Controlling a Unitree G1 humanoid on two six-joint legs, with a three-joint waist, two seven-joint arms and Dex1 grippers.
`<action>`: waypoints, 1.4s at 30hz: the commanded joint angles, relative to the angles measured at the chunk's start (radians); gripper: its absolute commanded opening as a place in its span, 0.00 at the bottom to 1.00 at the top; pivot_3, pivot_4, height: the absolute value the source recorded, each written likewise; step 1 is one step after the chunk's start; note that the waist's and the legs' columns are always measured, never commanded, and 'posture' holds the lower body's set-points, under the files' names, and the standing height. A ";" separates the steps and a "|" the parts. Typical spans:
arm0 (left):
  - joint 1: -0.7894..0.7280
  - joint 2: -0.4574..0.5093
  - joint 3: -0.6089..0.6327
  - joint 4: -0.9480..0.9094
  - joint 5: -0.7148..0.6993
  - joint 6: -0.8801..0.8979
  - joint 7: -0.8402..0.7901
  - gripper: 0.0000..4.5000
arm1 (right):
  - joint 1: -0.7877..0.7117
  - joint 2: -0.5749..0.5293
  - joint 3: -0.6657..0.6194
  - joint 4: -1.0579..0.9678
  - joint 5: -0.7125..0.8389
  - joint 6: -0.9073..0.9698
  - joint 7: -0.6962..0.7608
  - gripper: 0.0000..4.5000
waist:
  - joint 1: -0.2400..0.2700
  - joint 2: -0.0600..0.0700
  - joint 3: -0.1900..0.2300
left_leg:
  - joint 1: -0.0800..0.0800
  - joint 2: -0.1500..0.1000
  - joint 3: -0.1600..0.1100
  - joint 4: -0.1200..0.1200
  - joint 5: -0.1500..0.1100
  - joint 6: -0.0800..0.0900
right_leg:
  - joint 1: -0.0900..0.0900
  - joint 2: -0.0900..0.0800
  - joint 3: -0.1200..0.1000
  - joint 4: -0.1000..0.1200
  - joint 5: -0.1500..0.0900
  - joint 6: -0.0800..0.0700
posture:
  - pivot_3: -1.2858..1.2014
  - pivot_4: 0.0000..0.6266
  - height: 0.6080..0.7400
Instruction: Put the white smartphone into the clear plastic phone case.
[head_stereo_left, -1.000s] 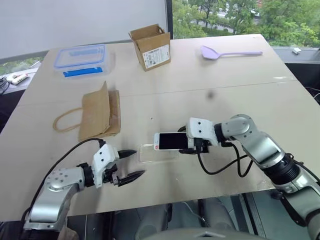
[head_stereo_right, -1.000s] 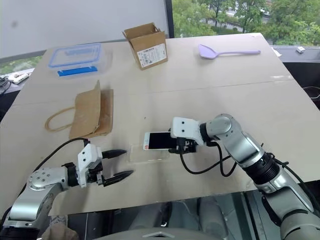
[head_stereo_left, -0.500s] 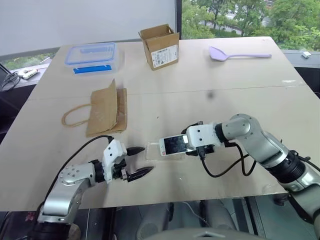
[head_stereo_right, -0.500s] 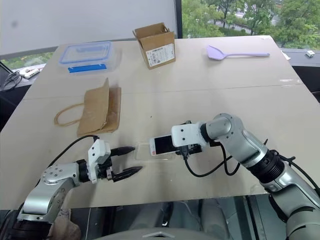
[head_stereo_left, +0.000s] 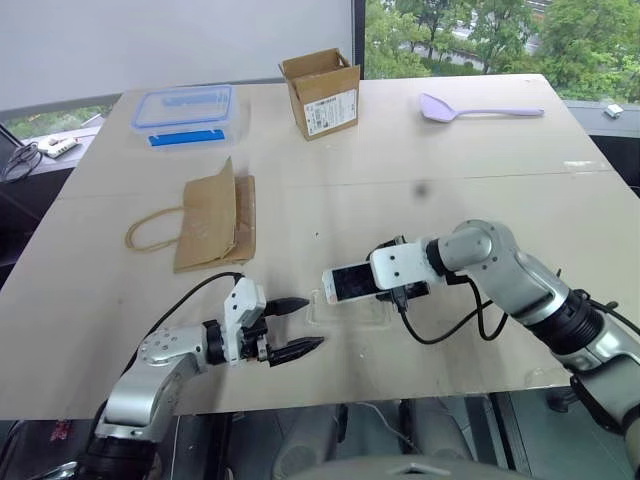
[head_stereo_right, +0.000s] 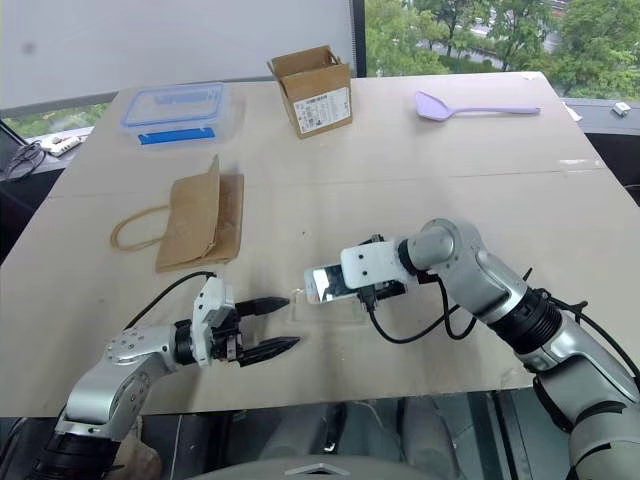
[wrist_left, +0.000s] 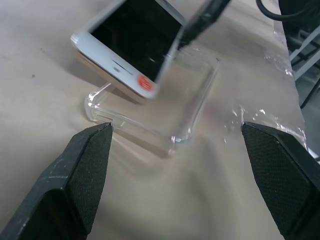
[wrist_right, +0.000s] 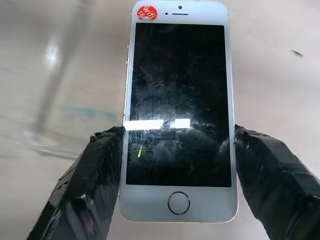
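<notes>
At the far left of the table (head_stereo_left: 90, 300) lies a clear box with a blue-rimmed lid (head_stereo_left: 186, 110), near the back edge. In front of it, more to the middle, a brown paper bag (head_stereo_left: 212, 217) lies flat with its handle loop pointing to the left.

Near the front edge, the left gripper (head_stereo_left: 296, 325) lies low over the table. Its two black fingers stand wide apart and hold nothing. The upper fingertip is very near the left end of the clear plastic phone case (head_stereo_left: 352, 309); I cannot tell if it touches. In the left wrist view the case (wrist_left: 165, 107) lies flat on the table between the two fingers (wrist_left: 75, 175), open side up, and both fingers are apart from it.

Just right of this, the white smartphone (head_stereo_left: 349, 283) is held above the case, tilted, screen up. The end with a small red sticker (wrist_left: 145, 84) points to the left and hangs over the left part of the case. The phone is not seated in the case; whether its lower edge touches the rim I cannot tell.

The right gripper (head_stereo_left: 392, 285) has the phone by its two long sides. In the right wrist view the two black pads (wrist_right: 95, 170) press on the lower half of the phone (wrist_right: 177, 100), near the round home button.

Further back, a small cardboard box (head_stereo_left: 322, 92) stands open in the middle, and right of it a lilac spatula (head_stereo_left: 478, 107) lies on the table.
</notes>
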 joint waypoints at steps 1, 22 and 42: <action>-0.036 -0.028 -0.033 -0.004 0.000 -0.010 0.012 0.93 | -0.016 -0.003 -0.016 0.077 -0.055 -0.050 -0.039 0.66 | 0.000 0.000 0.000 | 0.000 0.000 0.000 0.000 0.000 0.000 | 0.001 0.000 0.000 0.000 0.000 0.000 | 0.52 0.24 1.00; 0.022 0.067 -0.022 0.002 0.012 -0.070 -0.065 0.93 | 0.095 -0.061 -0.151 -0.253 0.202 0.176 0.097 0.65 | -0.029 0.000 0.000 | -0.003 0.002 0.000 -0.003 0.000 0.000 | -0.002 0.001 0.001 -0.006 0.000 0.000 | 0.52 0.24 1.00; 0.040 0.053 -0.063 0.037 0.061 -0.170 -0.062 0.93 | 0.104 -0.076 0.007 -0.310 0.096 0.334 0.071 0.64 | -0.029 0.000 0.000 | -0.003 0.003 0.001 -0.003 0.000 0.000 | -0.002 0.001 0.001 -0.006 0.000 0.000 | 0.52 0.24 1.00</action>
